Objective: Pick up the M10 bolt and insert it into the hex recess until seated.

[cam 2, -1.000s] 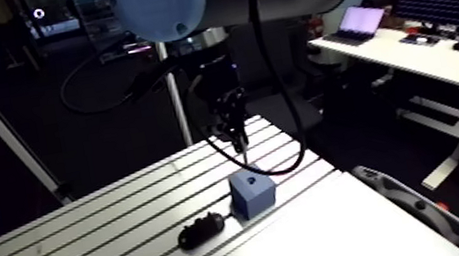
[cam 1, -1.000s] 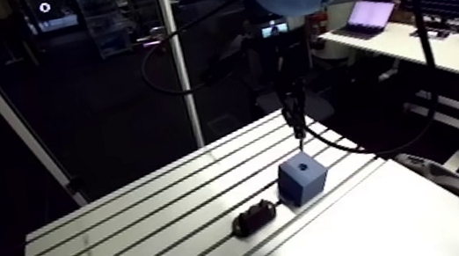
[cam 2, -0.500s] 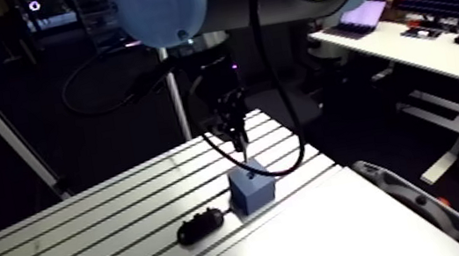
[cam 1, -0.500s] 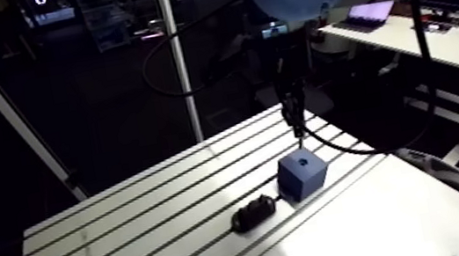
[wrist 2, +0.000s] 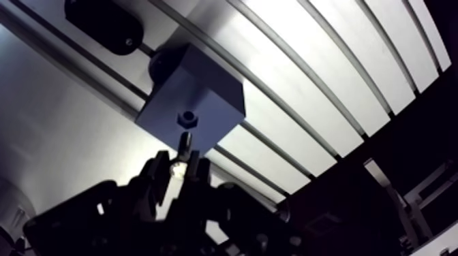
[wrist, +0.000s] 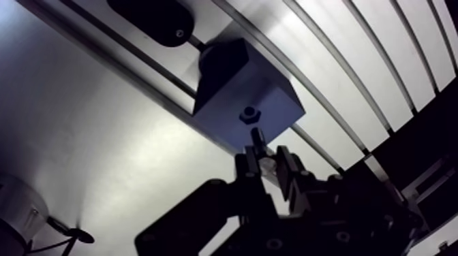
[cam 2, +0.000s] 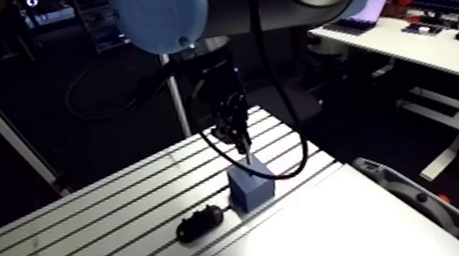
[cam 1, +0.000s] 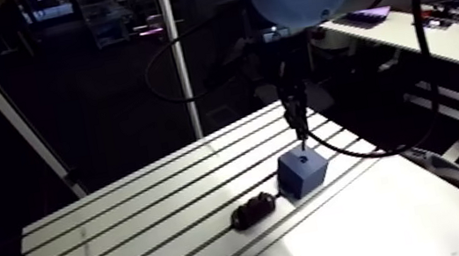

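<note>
**As the bolt hangs over the recess, the insertion is not yet made**

While the pincer [wrist: 268, 161] is clamped on the bolt [wrist: 257, 139], its two fingers grip the upper end and leave the slim lower end free. That grip makes sense. The free end must enter first, and fingers set lower on the bolt would meet the block before it could seat.

In the wrist view the bolt's tip lies just short of the recess [wrist: 250, 114], nearly in line with it. Whether the tip touches the block's top I cannot tell. In the arm view it sits right at the top face. The pincer comes down upright, so the bolt points straight at the hole, and a tilted bolt would likely catch on the rim.

The recess is a small dark hex in the top face of the block [wrist: 272, 102]. The block stands on the slotted part of the desk [cam 1: 125, 227], close to the seam with the smooth plate and near the right edge as the arm view shows it. A dark oval clamp [wrist: 153, 17] lies just beside the block along a slot, on the side away from that edge. It probably braces the block against the push of insertion.

I judge the pick done, with the final descent left. The risk is a slight offset that jams the tip on the rim.
</note>
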